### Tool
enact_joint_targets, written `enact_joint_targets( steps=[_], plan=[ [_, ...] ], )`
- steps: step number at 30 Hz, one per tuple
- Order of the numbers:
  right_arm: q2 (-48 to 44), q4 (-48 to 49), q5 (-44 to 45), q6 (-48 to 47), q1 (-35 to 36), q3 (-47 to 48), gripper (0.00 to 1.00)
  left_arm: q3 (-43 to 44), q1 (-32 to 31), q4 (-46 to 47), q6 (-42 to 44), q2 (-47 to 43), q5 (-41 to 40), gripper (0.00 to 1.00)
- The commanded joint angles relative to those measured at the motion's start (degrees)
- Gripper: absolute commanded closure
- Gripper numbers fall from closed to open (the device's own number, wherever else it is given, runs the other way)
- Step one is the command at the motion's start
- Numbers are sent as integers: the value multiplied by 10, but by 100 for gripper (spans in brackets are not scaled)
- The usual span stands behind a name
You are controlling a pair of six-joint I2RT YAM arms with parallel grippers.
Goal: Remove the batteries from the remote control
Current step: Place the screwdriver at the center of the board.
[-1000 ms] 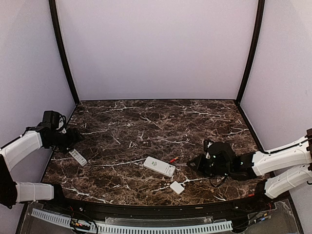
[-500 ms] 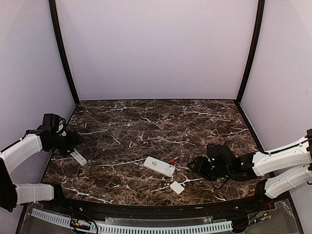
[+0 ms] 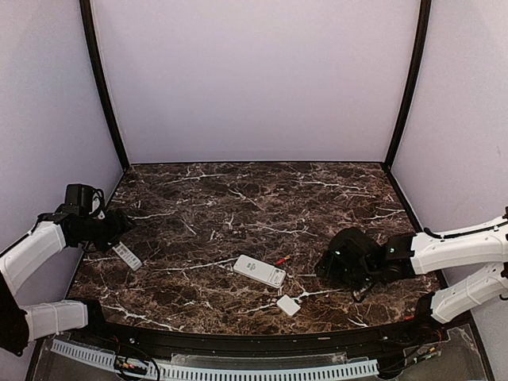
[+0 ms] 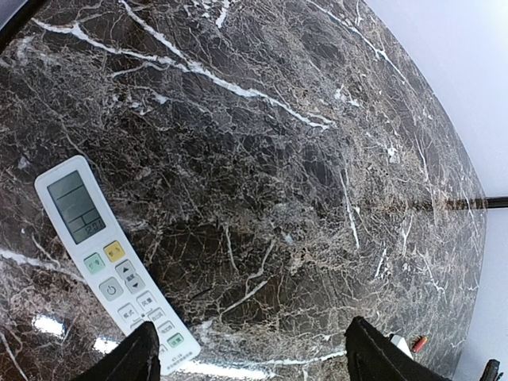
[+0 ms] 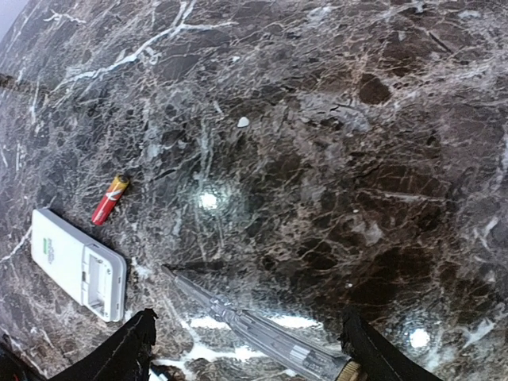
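Observation:
A white remote control (image 3: 259, 271) lies face down mid-table, its battery bay (image 5: 100, 290) uncovered at one end. One red battery (image 3: 281, 260) rests on the marble just beyond it, also seen as the battery (image 5: 109, 199) in the right wrist view. My right gripper (image 3: 329, 267) hovers right of the remote. In its own view the right gripper (image 5: 246, 351) is open over a slim clear tool (image 5: 262, 332) lying on the table. My left gripper (image 3: 121, 225) is open at the far left, above a second remote (image 4: 111, 266) lying buttons up.
A small flat white cover (image 3: 289, 305) lies near the front edge, between the remote and the arm bases. Purple walls close in the table on three sides. Dark marble stretches bare across the back half.
The right gripper has opened and drawn back slightly to the right, and the slim clear tool now lies on the table beneath it. The left arm has barely shifted.

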Motion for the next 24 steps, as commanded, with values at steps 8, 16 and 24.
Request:
enact_joint_targets(
  steps=[8, 16, 24],
  plan=[
    [51, -167, 49, -138, 17, 82, 11, 18, 3, -38, 8, -33, -3, 20],
    [-28, -131, -1, -317, 25, 87, 7, 28, 3, -46, 21, -51, -1, 20],
    [-124, -86, -15, -303, 23, 82, 7, 16, 3, -35, 14, -55, -5, 20]
  ],
)
